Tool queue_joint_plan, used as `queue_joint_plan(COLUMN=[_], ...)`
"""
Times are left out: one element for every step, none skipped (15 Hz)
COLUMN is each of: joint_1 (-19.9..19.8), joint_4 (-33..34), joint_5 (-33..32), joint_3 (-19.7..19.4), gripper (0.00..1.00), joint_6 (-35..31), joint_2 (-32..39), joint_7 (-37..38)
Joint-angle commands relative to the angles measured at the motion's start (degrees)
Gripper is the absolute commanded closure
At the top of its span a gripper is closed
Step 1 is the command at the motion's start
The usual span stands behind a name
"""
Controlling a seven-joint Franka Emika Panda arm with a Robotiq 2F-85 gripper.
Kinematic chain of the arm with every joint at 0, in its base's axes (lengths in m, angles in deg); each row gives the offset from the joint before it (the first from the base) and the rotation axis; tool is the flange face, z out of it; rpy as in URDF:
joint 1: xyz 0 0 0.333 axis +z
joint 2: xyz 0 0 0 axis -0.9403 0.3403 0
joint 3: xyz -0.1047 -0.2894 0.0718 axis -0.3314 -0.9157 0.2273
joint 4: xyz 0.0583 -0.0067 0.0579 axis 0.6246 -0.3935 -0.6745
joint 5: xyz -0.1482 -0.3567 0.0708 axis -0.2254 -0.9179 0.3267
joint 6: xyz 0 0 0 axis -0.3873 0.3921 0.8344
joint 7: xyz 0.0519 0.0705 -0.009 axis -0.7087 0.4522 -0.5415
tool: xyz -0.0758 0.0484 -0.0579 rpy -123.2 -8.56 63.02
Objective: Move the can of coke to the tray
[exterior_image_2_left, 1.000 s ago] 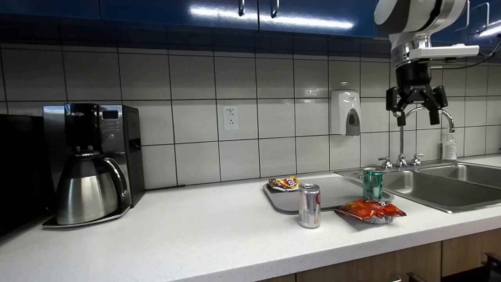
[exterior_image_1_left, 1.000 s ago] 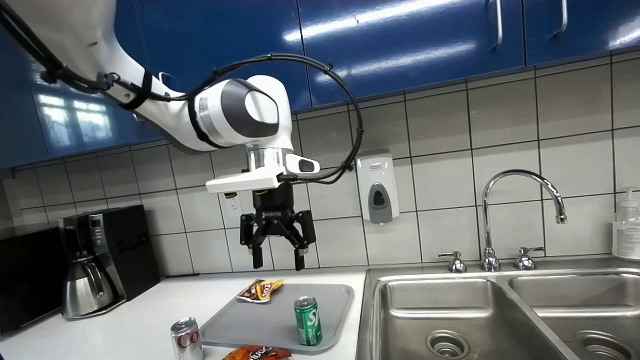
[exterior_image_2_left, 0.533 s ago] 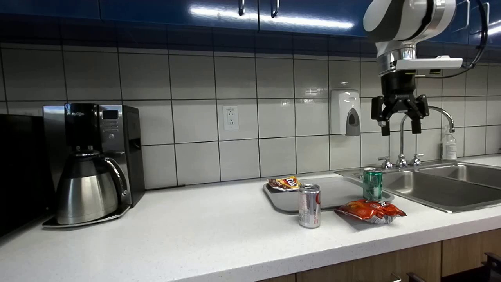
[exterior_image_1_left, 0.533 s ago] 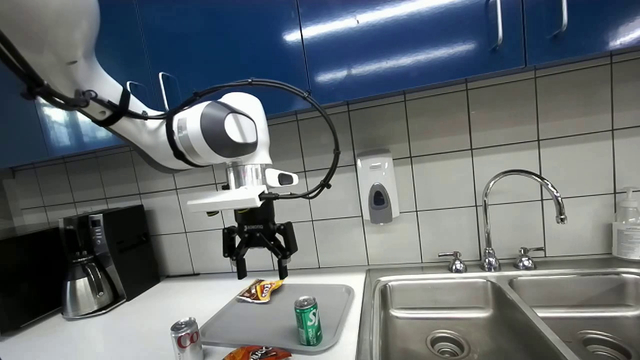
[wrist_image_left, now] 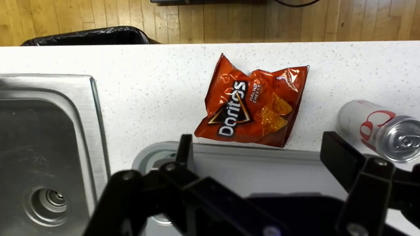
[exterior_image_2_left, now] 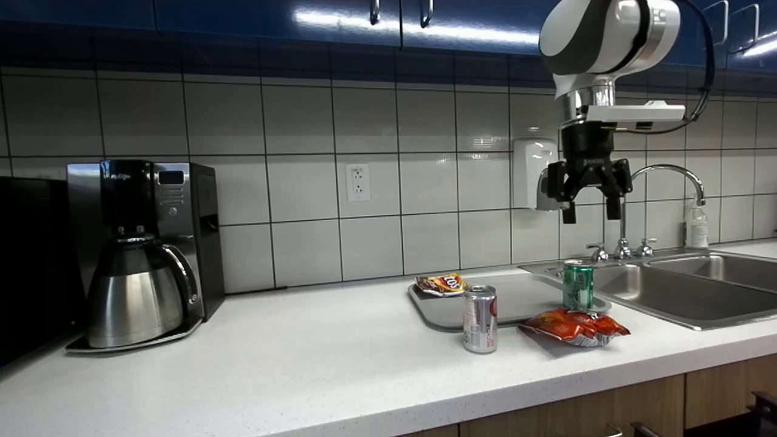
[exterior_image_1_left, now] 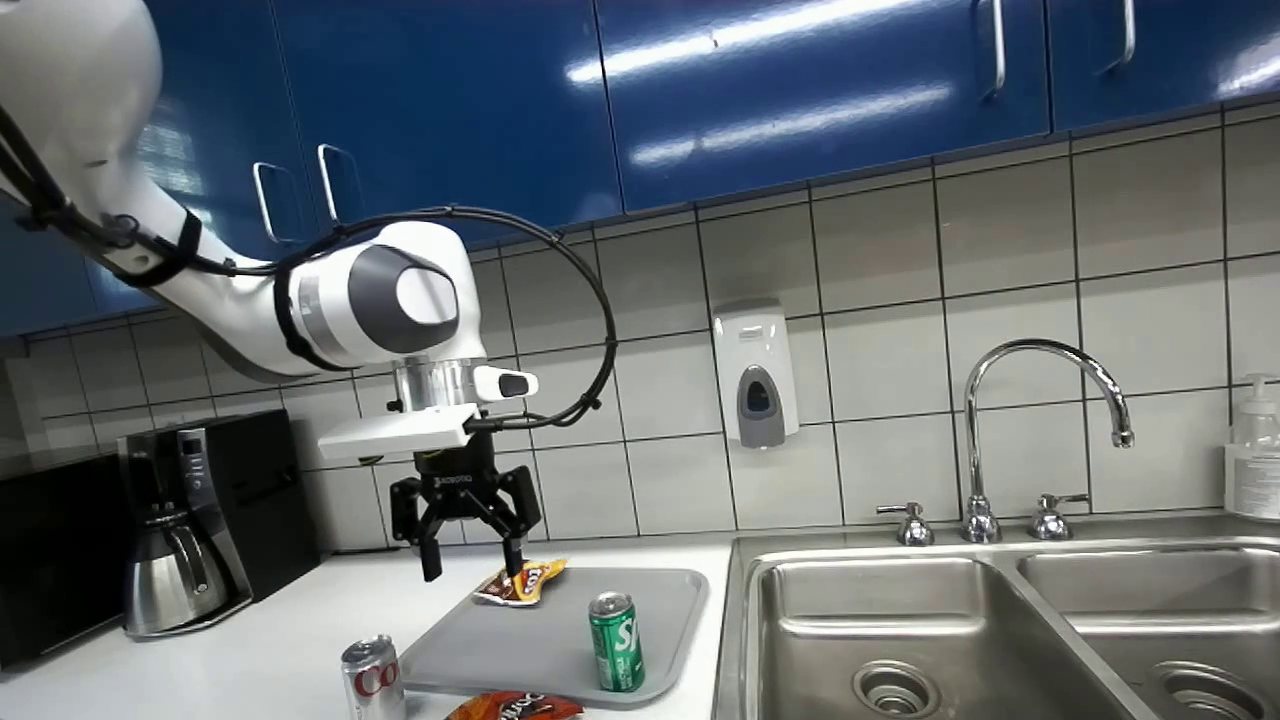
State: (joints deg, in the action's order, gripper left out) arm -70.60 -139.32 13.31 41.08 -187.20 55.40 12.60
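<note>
The can of coke is silver with red lettering and stands upright on the counter, beside the tray's near left corner (exterior_image_1_left: 374, 685). It also shows in an exterior view (exterior_image_2_left: 478, 325) and at the right of the wrist view (wrist_image_left: 370, 121). The flat grey tray (exterior_image_1_left: 530, 650) lies on the counter; it also shows in the wrist view (wrist_image_left: 249, 173). My gripper (exterior_image_1_left: 472, 572) is open and empty, in the air well above the tray area. In the wrist view its fingertips (wrist_image_left: 257, 142) stand wide apart, the right finger beside the can in the picture.
A green can (exterior_image_1_left: 616, 640) stands on the tray's right side and a yellow-brown snack bag (exterior_image_2_left: 440, 284) lies at its back. A red Doritos bag (wrist_image_left: 256, 108) lies at the tray's near edge. A steel sink (exterior_image_1_left: 735, 640) is at right, a coffee maker (exterior_image_2_left: 152, 243) at left.
My gripper has moved down and to the left in both exterior views, staying open. The cans, bags and tray have not moved.
</note>
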Motion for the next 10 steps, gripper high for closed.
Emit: queue_joint_plan(joint_1=[1.57, 2.15, 2.66, 3.26, 3.76, 4.27, 4.81, 5.36, 5.87, 6.35], joint_4=[-0.89, -0.95, -1.01, -0.75, -0.76, -0.65, -0.43, -0.26, -0.13, -0.10], joint_5=[1.36, 1.66, 1.96, 2.29, 2.47, 2.68, 2.84, 2.86, 2.77, 2.54], joint_3=[2.35, 2.98, 3.52, 4.15, 4.76, 5.40, 6.03, 6.80, 7.56, 8.33], gripper=[0.00, 0.00, 0.00, 0.00, 0.00, 0.00, 0.00, 0.00, 0.00, 0.00], joint_6=[-1.91, -2.32, -2.67, -2.87, -3.30, -3.69, -3.95, -4.32, -4.64, -5.05], joint_2=[-0.18, 0.13, 0.39, 0.86, 1.19, 1.56, 2.00, 2.47, 2.93, 3.37], joint_7=[2.18, 2.58, 2.97, 3.47, 3.98, 4.56, 5.17, 6.09, 7.02, 7.92])
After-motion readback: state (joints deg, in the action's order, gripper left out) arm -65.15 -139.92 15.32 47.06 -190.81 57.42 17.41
